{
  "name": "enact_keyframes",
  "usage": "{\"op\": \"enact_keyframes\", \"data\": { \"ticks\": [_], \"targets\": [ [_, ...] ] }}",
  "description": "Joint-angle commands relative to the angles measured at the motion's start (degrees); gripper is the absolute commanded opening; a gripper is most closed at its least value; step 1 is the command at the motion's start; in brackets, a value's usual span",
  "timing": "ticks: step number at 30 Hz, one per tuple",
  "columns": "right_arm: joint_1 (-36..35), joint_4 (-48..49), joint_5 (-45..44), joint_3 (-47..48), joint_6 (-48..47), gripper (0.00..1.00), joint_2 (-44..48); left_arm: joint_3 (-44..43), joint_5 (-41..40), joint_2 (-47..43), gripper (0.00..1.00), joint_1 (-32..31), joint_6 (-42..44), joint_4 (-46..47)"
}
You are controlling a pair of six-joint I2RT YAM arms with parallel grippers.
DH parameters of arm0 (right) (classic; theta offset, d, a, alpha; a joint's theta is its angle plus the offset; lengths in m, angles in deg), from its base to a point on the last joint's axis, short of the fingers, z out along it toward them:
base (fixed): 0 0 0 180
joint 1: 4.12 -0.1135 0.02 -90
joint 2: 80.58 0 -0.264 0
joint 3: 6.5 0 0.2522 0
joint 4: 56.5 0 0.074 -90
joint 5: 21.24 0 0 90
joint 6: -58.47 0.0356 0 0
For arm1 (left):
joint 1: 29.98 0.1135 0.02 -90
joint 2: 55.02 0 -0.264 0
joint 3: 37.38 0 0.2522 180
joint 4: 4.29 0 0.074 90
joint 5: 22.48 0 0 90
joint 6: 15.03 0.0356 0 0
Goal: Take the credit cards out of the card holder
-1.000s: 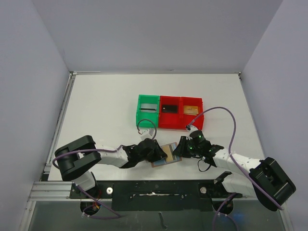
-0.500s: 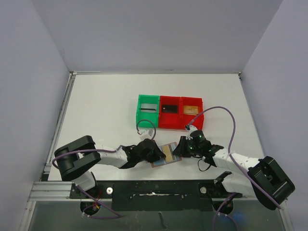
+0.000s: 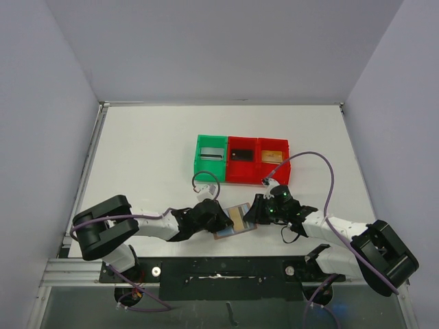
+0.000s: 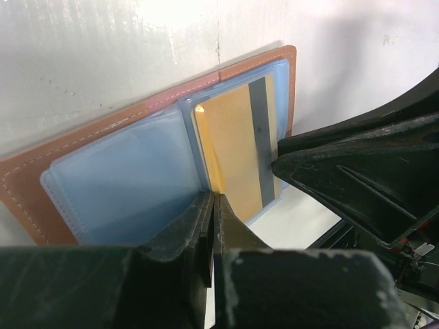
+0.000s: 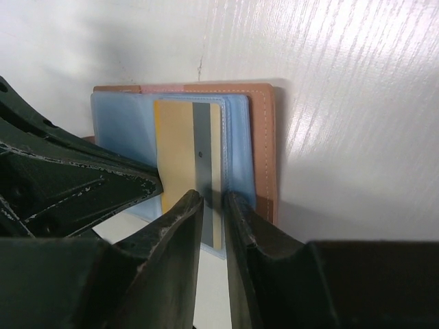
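The card holder lies open on the table between both grippers, tan leather with blue clear sleeves. A gold card with a grey stripe sits in its right sleeve and also shows in the right wrist view. My left gripper is shut, its tips at the holder's fold on the near edge; I cannot tell if it pinches a sleeve. My right gripper has a narrow gap between its jaws, with its tips over the near end of the gold card. Three more cards lie in the bins.
A green bin holds a silvery card. A red bin holds a black card, and a second red bin holds a gold card. The bins stand just behind the grippers. Cables loop near both wrists.
The card holder and both grippers have shifted slightly to the left. The left jaws have closed; the right jaws look about the same.
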Motion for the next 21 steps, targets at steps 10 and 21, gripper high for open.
{"op": "enact_keyframes", "data": {
  "ticks": [10,21],
  "targets": [
    [0.01,-2.31,3.73,0.76,-0.10,0.16,0.64,1.87,-1.62,-5.33,0.00,-0.37,0.80,-1.15],
    [0.06,-2.26,4.40,1.58,-0.10,0.15,0.78,1.19,-1.16,-6.52,0.04,-0.37,1.72,-2.22]
  ]
}}
